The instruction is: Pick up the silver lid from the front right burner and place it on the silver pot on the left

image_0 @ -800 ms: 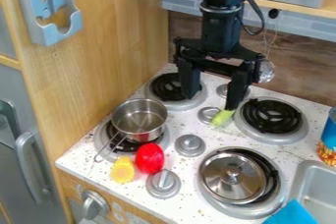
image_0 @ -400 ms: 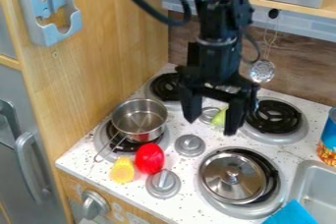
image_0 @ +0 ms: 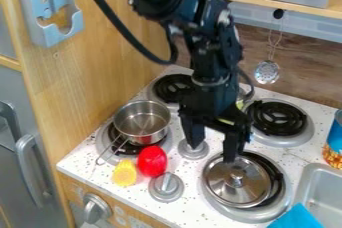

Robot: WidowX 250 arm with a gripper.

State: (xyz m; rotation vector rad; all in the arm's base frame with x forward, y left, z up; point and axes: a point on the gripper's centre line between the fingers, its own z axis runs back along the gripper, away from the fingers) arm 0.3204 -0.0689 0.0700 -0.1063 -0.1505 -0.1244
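OK, pot (image_0: 140, 124)'s upper-left of lid (image_0: 227, 188); yellow (image_0: 125, 173) & red (image_0: 152, 161) toys left, red nearer. Gripper (image_0: 212, 151)'s by lid's upper-left edge, fingers open, nothing btwn. Any lowering shd prob be slow, tips kept off lid's rim.

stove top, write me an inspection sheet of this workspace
surface: white speckled counter with four burners, grey sink at right
job's things: metal lid on front right burner, close to gripper; contact unclear
clutter: pot on front left burner; red item and yellow item near it; green item partly hidden behind gripper; blue item by sink
gripper: open, nothing held
cables: black cable curves beside the arm
surroundings: wooden panel at left, slotted spoon hanging at back
damage or spills: nothing seen
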